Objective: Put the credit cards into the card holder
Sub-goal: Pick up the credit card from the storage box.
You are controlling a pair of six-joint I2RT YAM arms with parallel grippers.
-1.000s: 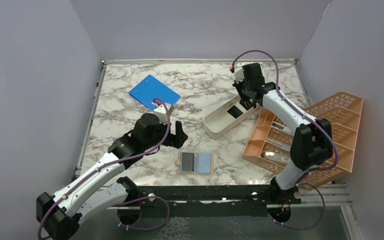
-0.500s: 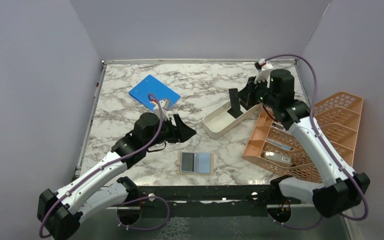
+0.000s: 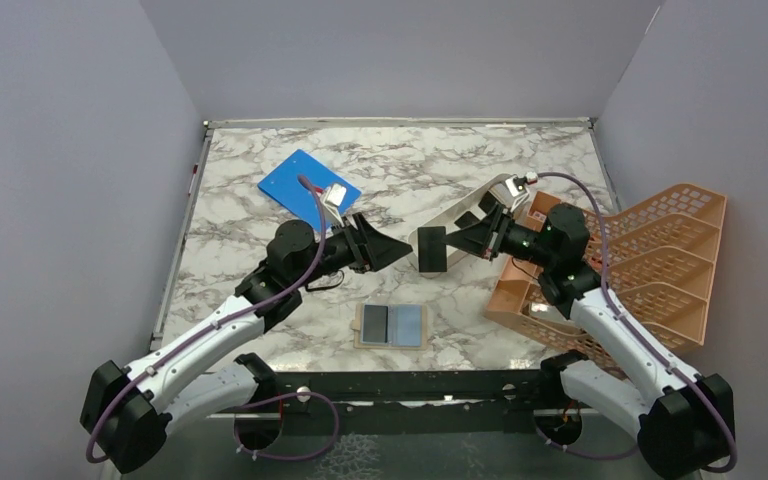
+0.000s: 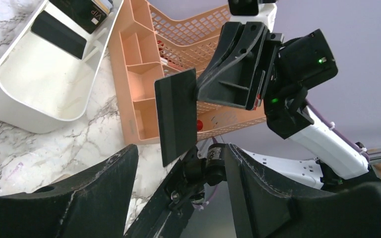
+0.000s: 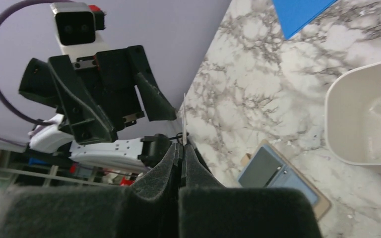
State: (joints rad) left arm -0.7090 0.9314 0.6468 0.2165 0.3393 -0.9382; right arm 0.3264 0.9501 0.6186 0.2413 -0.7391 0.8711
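My right gripper (image 3: 457,244) is shut on a black credit card (image 3: 431,249) and holds it roughly flat in the air over the table's middle. The right wrist view shows that card edge-on (image 5: 183,116) between the shut jaws (image 5: 182,148). My left gripper (image 3: 395,247) is open and empty, pointing right, its tips just left of the card. In the left wrist view one edge of the card shows at the mouth of the open jaws (image 4: 181,151). The tan card holder (image 3: 362,327) lies open near the front edge with a grey and a light blue card in it.
A white oblong tray (image 3: 463,212) behind the right arm holds more black cards (image 4: 59,33). An orange lattice rack (image 3: 660,270) stands at the right. A bright blue board (image 3: 308,185) lies at the back left.
My right arm lifted the black card out of the white tray and swung it left to the table's middle. My left gripper rose and turned right toward it.
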